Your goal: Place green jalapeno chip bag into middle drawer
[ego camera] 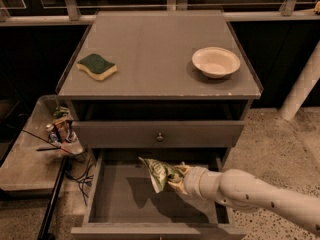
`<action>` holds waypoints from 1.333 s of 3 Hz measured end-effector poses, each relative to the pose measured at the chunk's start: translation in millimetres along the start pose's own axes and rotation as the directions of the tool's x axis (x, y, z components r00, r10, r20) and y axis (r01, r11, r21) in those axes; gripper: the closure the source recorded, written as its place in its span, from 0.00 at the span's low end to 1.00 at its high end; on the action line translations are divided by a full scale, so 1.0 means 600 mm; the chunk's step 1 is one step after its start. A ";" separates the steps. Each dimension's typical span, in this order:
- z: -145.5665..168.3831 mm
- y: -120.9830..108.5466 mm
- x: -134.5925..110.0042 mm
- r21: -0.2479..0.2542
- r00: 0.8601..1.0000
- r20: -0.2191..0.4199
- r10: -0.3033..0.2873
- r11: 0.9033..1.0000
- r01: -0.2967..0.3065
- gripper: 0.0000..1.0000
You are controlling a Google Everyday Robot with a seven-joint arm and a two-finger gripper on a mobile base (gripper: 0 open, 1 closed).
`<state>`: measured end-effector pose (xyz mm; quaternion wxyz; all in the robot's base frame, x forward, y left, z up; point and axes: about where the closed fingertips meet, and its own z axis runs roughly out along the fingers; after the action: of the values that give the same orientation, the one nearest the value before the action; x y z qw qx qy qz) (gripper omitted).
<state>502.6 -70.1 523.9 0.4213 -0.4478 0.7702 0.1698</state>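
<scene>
The green jalapeno chip bag (159, 172) is a crinkled green-and-white foil bag held above the open middle drawer (125, 199). My gripper (176, 178) comes in from the right on a white arm and is shut on the bag's right end. The bag hangs over the drawer's middle, a little above its bare grey floor, and casts a shadow there. The drawer is pulled out toward the camera, with low side walls.
A grey cabinet top (150, 54) holds a green-and-yellow sponge (97, 66) at the left and a white bowl (215, 61) at the right. A shut drawer front with a round knob (159, 137) is above the open drawer. A low side table (30, 154) with clutter stands to the left.
</scene>
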 end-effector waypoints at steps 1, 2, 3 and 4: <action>0.038 -0.020 0.038 0.032 0.999 -0.054 -0.005 0.999 0.007 1.00; 0.073 -0.038 0.078 0.050 0.996 -0.089 -0.003 0.999 0.008 1.00; 0.095 -0.052 0.109 0.038 0.996 -0.086 0.007 0.999 -0.003 1.00; 0.105 -0.060 0.128 0.003 0.999 -0.031 0.023 1.000 -0.023 1.00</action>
<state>544.8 -91.5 429.5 0.4081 -0.4408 0.7819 0.1665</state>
